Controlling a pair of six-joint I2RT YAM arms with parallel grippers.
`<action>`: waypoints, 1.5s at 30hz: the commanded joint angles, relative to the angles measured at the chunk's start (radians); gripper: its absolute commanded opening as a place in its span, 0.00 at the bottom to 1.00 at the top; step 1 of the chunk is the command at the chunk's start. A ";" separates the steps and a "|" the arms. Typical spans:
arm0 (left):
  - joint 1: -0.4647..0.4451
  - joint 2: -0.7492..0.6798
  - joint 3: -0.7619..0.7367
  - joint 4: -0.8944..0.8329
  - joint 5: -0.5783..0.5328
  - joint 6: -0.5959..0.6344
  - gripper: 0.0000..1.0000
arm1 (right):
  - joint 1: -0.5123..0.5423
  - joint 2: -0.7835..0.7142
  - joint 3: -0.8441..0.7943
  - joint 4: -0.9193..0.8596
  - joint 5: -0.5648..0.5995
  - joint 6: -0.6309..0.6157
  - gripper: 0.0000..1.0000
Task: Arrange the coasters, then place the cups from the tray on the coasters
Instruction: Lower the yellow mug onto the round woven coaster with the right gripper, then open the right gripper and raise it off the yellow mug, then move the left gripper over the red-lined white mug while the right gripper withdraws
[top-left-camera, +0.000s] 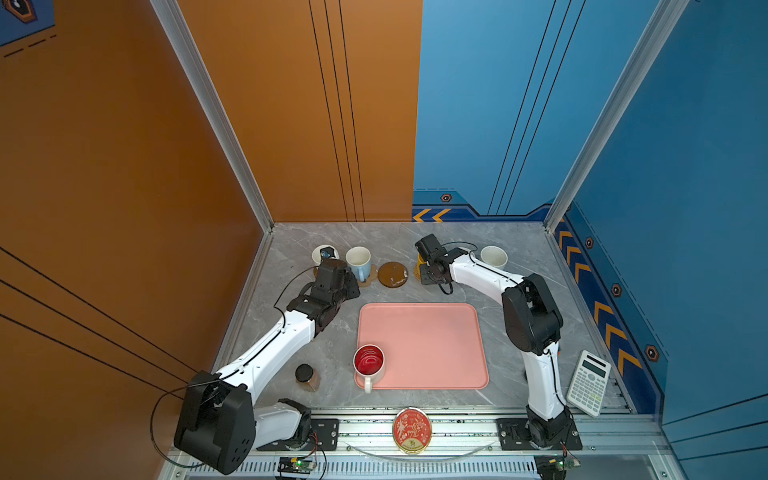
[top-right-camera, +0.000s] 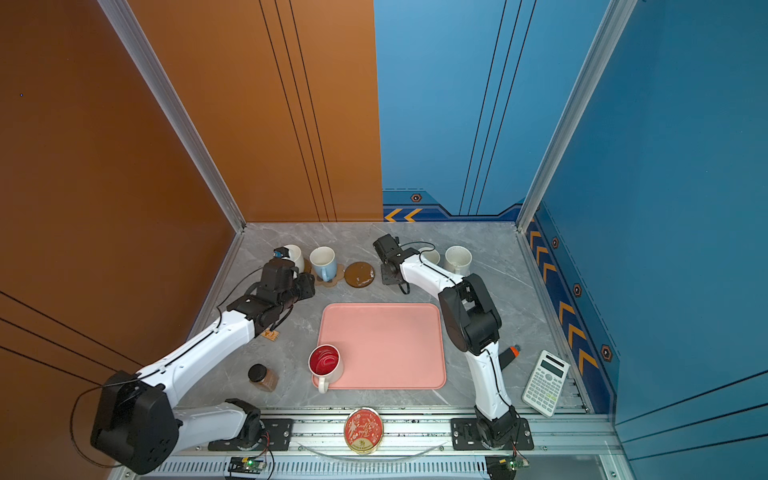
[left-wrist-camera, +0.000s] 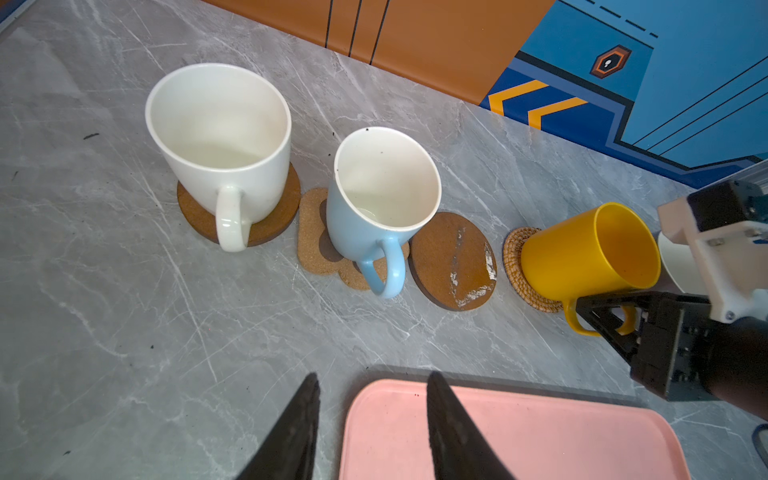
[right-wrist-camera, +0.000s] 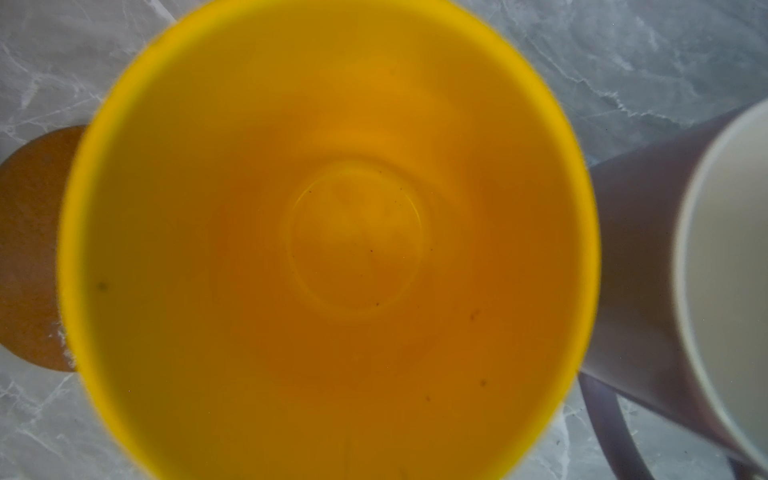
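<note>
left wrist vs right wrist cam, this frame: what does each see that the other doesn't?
Left wrist only: white mug on a brown round coaster, light blue mug on the paw-print coaster, rattan coaster, tray corner, the left gripper with fingers apart, the right gripper at the handle of the yellow mug.
Right wrist only: that mug's inner floor, and the side of the lavender mug.
Both: yellow mug, bare brown coaster, grey table.

counted six mugs: white (left-wrist-camera: 216, 137), light blue (left-wrist-camera: 374, 199), yellow (left-wrist-camera: 582, 257), lavender (right-wrist-camera: 640, 266), speckled cream (top-left-camera: 493, 255), red-inside (top-left-camera: 369, 362); four coasters showed: two brown discs (left-wrist-camera: 282, 208) (left-wrist-camera: 453, 262), cork paw (left-wrist-camera: 311, 241), rattan (left-wrist-camera: 513, 257); one tray (top-left-camera: 428, 353), jar (top-left-camera: 307, 376), tin (top-left-camera: 411, 430), calculator (top-left-camera: 589, 388)
</note>
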 joint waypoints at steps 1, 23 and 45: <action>0.000 -0.018 0.015 -0.022 -0.028 0.020 0.44 | -0.005 -0.039 -0.021 -0.017 0.014 0.013 0.18; 0.001 -0.035 0.010 -0.025 -0.028 0.020 0.44 | 0.002 -0.164 -0.037 -0.017 0.040 0.001 0.59; -0.040 -0.027 0.152 -0.249 -0.078 0.026 0.43 | 0.031 -0.744 -0.459 0.341 0.067 0.174 0.74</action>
